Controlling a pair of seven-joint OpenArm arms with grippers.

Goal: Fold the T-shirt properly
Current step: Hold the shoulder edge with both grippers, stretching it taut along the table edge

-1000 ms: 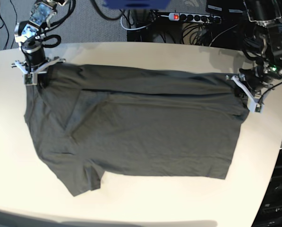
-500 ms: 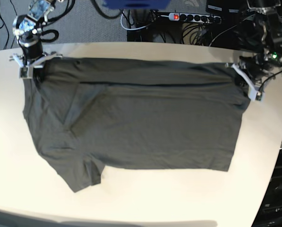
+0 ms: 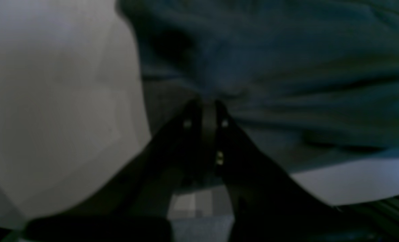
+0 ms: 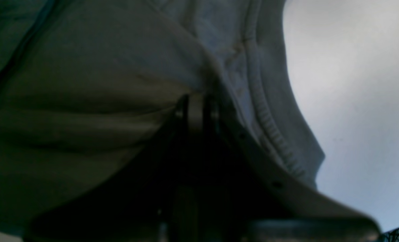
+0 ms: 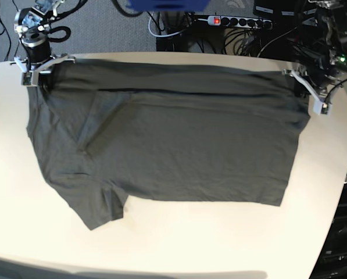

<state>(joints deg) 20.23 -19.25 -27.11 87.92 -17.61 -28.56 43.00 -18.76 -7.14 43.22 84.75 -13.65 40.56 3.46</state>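
White table (image 5: 219, 244): T-shirt (image 5: 179, 151) hides both pincers' tips; wrist views blurred.

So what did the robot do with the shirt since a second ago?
Both arms pulled the T-shirt toward the far edge of the table. The right gripper and the left gripper each moved back, dragging the top edge with them, and the whole shirt slid that way. Both kept their fingers shut on the cloth. The shirt stayed spread flat, its sleeve sticking out at the near corner.
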